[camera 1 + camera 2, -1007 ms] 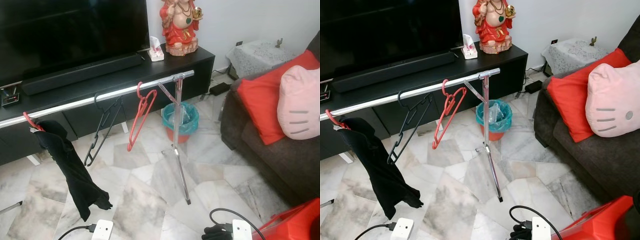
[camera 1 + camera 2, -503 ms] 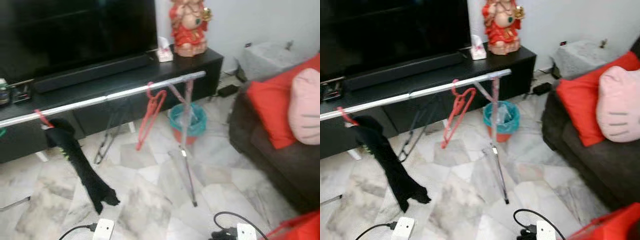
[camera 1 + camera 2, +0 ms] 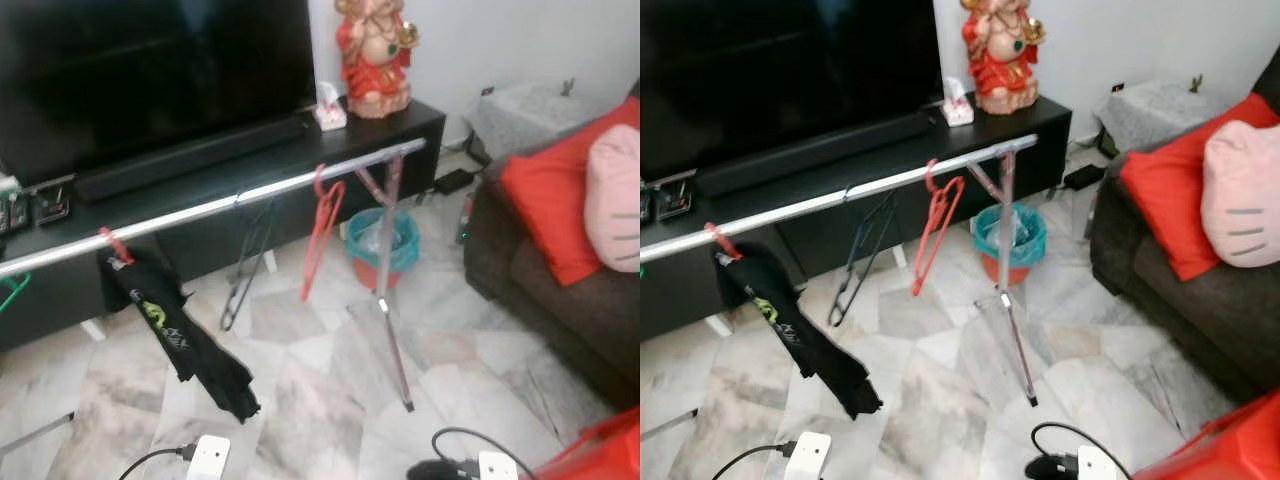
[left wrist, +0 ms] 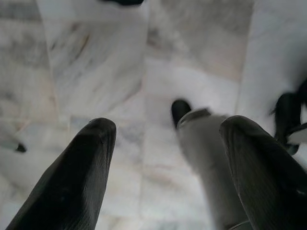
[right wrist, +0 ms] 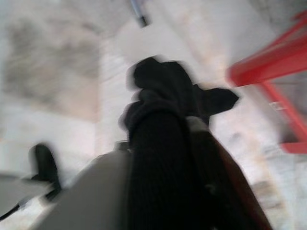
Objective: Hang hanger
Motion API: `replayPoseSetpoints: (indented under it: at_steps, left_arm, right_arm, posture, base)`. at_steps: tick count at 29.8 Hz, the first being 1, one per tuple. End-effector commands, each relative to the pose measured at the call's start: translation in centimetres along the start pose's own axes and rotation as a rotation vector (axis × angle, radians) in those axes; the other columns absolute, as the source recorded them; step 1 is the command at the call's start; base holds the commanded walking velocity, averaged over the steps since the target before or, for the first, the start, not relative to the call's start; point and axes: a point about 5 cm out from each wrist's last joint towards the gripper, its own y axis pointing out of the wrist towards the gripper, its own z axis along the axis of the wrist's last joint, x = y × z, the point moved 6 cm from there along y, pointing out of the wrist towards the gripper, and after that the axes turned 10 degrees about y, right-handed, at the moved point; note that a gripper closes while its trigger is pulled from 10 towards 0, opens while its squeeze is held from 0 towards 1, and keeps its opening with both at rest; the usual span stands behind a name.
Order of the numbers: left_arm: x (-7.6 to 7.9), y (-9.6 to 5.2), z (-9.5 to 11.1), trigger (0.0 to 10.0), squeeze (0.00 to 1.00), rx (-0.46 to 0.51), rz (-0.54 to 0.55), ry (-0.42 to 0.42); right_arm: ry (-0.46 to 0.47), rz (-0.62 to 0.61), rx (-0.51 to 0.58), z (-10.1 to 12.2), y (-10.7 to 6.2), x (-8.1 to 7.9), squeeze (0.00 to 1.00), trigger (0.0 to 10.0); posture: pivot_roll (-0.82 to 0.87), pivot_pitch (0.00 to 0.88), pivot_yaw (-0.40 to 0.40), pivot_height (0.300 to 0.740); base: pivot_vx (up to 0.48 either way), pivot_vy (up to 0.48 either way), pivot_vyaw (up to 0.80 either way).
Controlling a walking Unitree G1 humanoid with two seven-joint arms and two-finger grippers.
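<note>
Left gripper (image 4: 163, 167): two black fingers spread well apart, nothing between them, pointing down at the pale marble floor (image 4: 96, 62); a grey robot leg with a dark foot (image 4: 201, 153) sits below it.

Right gripper (image 5: 168, 158): view blurred, black fingers look pressed together, a bunched black cloth held in them. Beyond them, marble floor and a red plastic frame (image 5: 268, 67) off to one side.

Left eye view: long silver metal rail (image 3: 220, 205) runs across in front of the black low TV cabinet (image 3: 250, 165), carried at its right end on a thin metal tripod stand (image 3: 390, 280). Red plastic hanger (image 3: 322, 235) hangs on the rail just left of the stand, empty. Black wire hanger (image 3: 245, 270) hangs further left, also empty. Black garment on a red hanger (image 3: 175, 335) hangs near the rail's left part, trailing toward the floor. Teal-lined orange bin (image 3: 385, 245) stands behind the stand. Red-robed figurine (image 3: 375, 55) on the cabinet's right end, large black TV screen (image 3: 150, 70) to its left.

Right eye view: same layout. Dark grey sofa (image 3: 1180, 290) at right with a red cushion (image 3: 1170, 190) and a pink cushion (image 3: 1245, 195). White camera housings with black cables (image 3: 805, 455) on my arms near the bottom edge.
</note>
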Motion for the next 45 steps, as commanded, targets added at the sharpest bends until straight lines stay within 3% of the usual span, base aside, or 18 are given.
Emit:
replayPoseSetpoints:
  at_steps: [1, 9, 16, 17, 19, 21, 22, 25, 33, 35, 37, 40, 41, 42, 44, 45]
  left_arm:
    - [0.0, -0.1, -0.3, 10.0, 0.0, -0.006, 0.001, 0.008]
    - [-0.2, -0.1, 0.6, 10.0, 0.0, 0.057, 0.02, 0.017]
    - [-1.2, -0.5, 2.1, 10.0, 0.0, 0.172, 0.116, -0.028]
    - [-3.8, -0.9, 5.3, 10.0, 0.0, 0.293, 0.171, 0.005]
    - [-7.4, -2.4, 9.9, 10.0, 0.0, 0.468, 0.237, 0.042]
    - [-7.6, -2.6, 10.0, 10.0, 0.0, 0.482, 0.24, 0.034]
    - [-8.3, -3.4, 10.4, 10.0, 0.0, 0.536, 0.264, 0.04]
    - [-8.5, -5.1, 10.4, 10.0, 0.0, 0.614, 0.287, 0.043]
    - [-9.1, -7.5, 10.8, 10.0, 0.0, 0.713, 0.311, 0.003]
    - [-9.1, -8.9, 11.2, 10.0, 0.0, 0.747, 0.315, 0.006]
    - [-9.3, -10.9, 12.6, 10.0, 0.0, 0.821, 0.353, 0.061]
    - [-9.9, -12.0, 14.4, 10.0, 0.0, 0.885, 0.381, 0.04]
    - [-10.0, -12.7, 16.5, 10.0, 0.0, 0.941, 0.382, 0.014]
    - [-9.5, -12.9, 18.3, 10.0, 0.0, 0.978, 0.363, 0.023]
    - [-9.2, -12.8, 18.8, 10.0, 0.0, 0.986, 0.345, 0.029]
    - [-8.3, -12.7, 19.9, 10.0, 0.0, 0.996, 0.304, 0.049]
  right_arm:
    - [-0.007, 0.008, 0.003, 0.0, 0.0, -0.2, 0.0, 10.0]
    - [-0.014, 0.01, 0.003, 0.0, 0.0, -0.3, 0.0, 10.0]
    - [-0.017, 0.01, 0.008, 0.2, 0.0, -0.3, 0.0, 10.0]
    - [-0.019, 0.01, 0.009, 0.2, 0.0, -0.3, 0.0, 10.0]
    - [-0.02, 0.009, 0.009, 0.2, 0.0, -0.3, 0.0, 10.0]
    - [-0.021, 0.009, 0.009, 0.2, 0.0, -0.3, 0.0, 10.0]
    - [-0.02, 0.008, 0.008, 0.2, 0.0, -0.2, 0.0, 10.0]
    - [-0.026, 0.008, 0.002, 0.0, 0.0, -0.1, 0.0, 10.0]
    - [-0.036, 0.008, -0.006, 0.0, 0.0, 0.0, 0.0, 10.0]
    - [-0.038, 0.008, -0.005, 0.2, 0.0, 0.0, 0.0, 10.0]
    - [-0.034, 0.006, 0.001, 0.4, 0.1, 0.0, 0.0, 10.0]
    - [-0.035, 0.006, 0.004, 0.6, 0.1, 0.1, 0.0, 10.0]
    - [-0.037, 0.006, 0.007, 1.0, 0.2, 0.0, 0.0, 10.0]
    - [-0.038, 0.006, 0.01, 1.4, 0.3, -0.1, 0.0, 10.0]
    - [-0.039, 0.007, 0.01, 1.4, 0.3, -0.2, 0.0, 10.0]
    - [-0.039, 0.006, 0.013, 1.6, 0.3, -0.2, 0.0, 10.0]
  posture:
    - [-0.07, 0.0, 0.079, 0.74]
    - [-0.07, 0.0, 0.08, 0.74]
    - [-0.07, 0.0, 0.081, 0.74]
    - [-0.06, 0.0, 0.081, 0.74]
    - [-0.06, 0.0, 0.085, 0.74]
    - [-0.06, 0.0, 0.085, 0.74]
    - [-0.05, 0.0, 0.083, 0.74]
    - [-0.05, 0.0, 0.078, 0.74]
    - [-0.03, 0.0, 0.072, 0.74]
    - [-0.03, 0.0, 0.07, 0.74]
    - [-0.03, 0.0, 0.067, 0.74]
    - [-0.02, 0.0, 0.063, 0.74]
    - [-0.02, 0.0, 0.06, 0.74]
    - [-0.02, 0.0, 0.059, 0.74]
    - [-0.02, 0.0, 0.061, 0.74]
    - [-0.03, 0.0, 0.065, 0.74]
  base:
    - [0.0, 0.0, 0.0]
    - [0.0, 0.0, 0.0]
    - [0.0, 0.0, 0.0]
    - [0.0, 0.0, 0.0]
    - [0.0, 0.0, 0.0]
    - [0.0, 0.0, 0.0]
    - [0.0, 0.0, 0.0]
    - [0.0, 0.0, 0.0]
    - [0.0, 0.0, 0.0]
    - [0.0, 0.0, 0.0]
    - [0.0, 0.0, 0.0]
    - [0.0, 0.0, 0.0]
    - [0.0, 0.0, 0.0]
    - [0.0, 0.0, 0.0]
    - [0.0, 0.0, 0.0]
    - [0.0, 0.0, 0.0]
